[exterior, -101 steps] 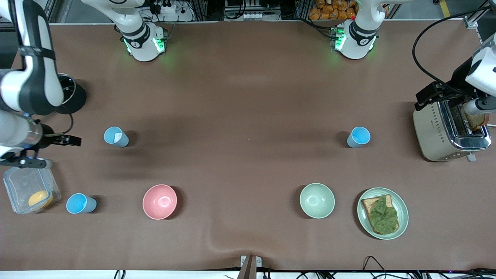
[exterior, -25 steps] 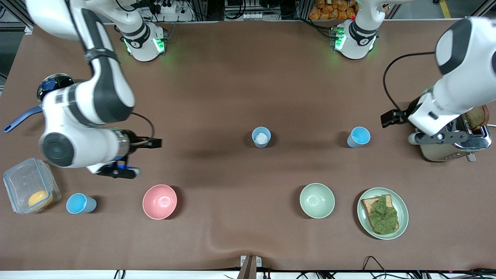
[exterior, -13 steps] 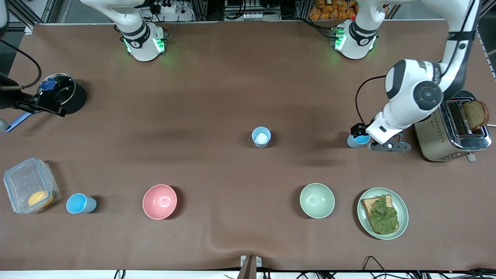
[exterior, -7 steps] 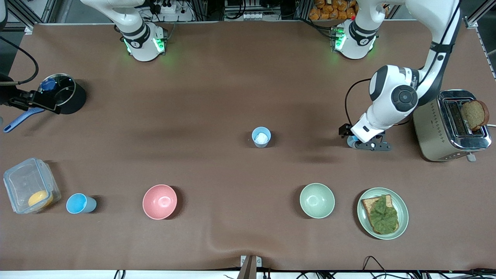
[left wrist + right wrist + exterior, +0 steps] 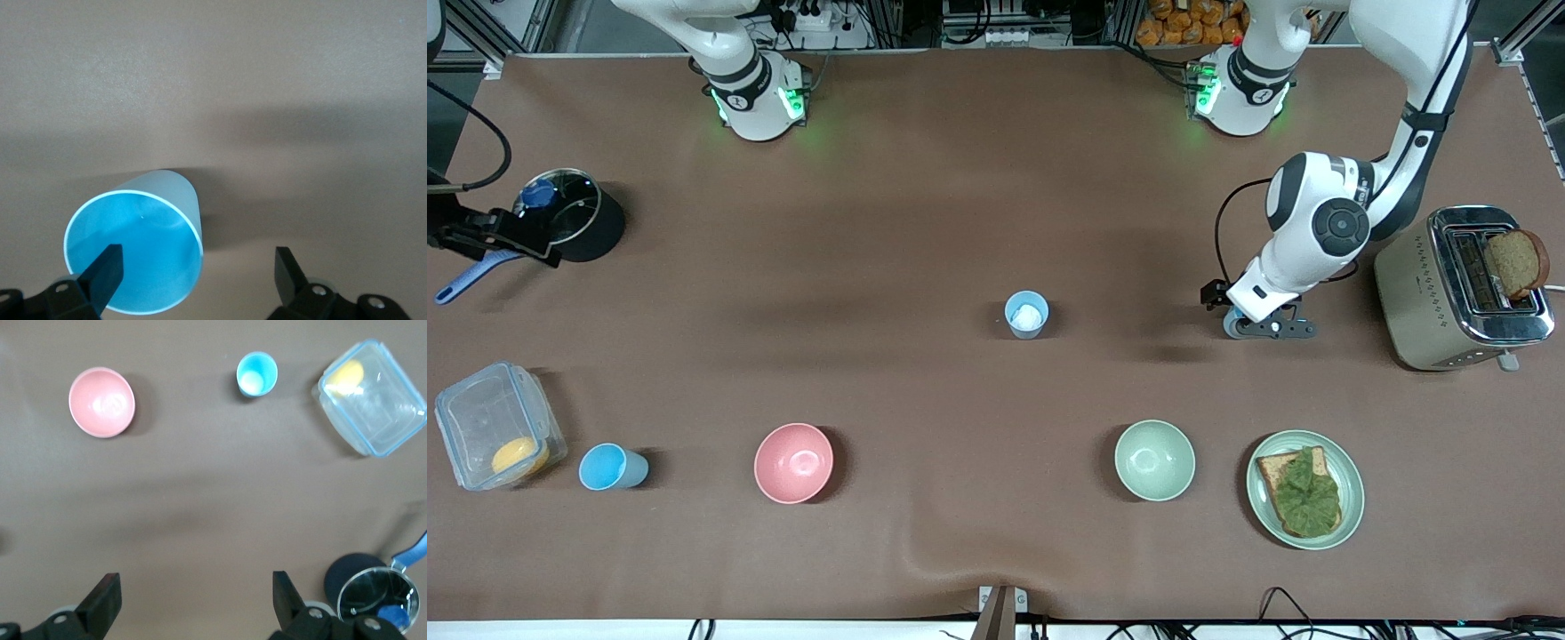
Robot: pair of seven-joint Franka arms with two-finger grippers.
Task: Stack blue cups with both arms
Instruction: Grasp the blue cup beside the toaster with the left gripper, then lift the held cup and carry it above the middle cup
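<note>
A blue cup with a white fleck inside (image 5: 1027,314) stands upright mid-table. A sky-blue cup (image 5: 1232,327) stands toward the left arm's end, mostly hidden under my left gripper (image 5: 1261,327). In the left wrist view that cup (image 5: 137,247) shows its bright inside. My left gripper (image 5: 197,277) is open there: one finger (image 5: 100,277) is over the cup's mouth, the other (image 5: 290,277) is outside, apart from the wall. My right gripper (image 5: 525,242) is open and empty, high over the pot's end of the table (image 5: 193,600). A third blue cup (image 5: 609,467) stands by the container.
Pink bowl (image 5: 793,462) and pale green bowl (image 5: 1154,460) sit nearer the camera. A plate with toast and lettuce (image 5: 1352,498) and a toaster (image 5: 1432,293) are at the left arm's end. A black pot (image 5: 596,222) with a blue handle (image 5: 458,283) and a clear container (image 5: 471,418) are at the right arm's end.
My left gripper has come down from the toaster over the sky-blue cup. My right arm earlier set the flecked cup mid-table and withdrew to the pot's end.
</note>
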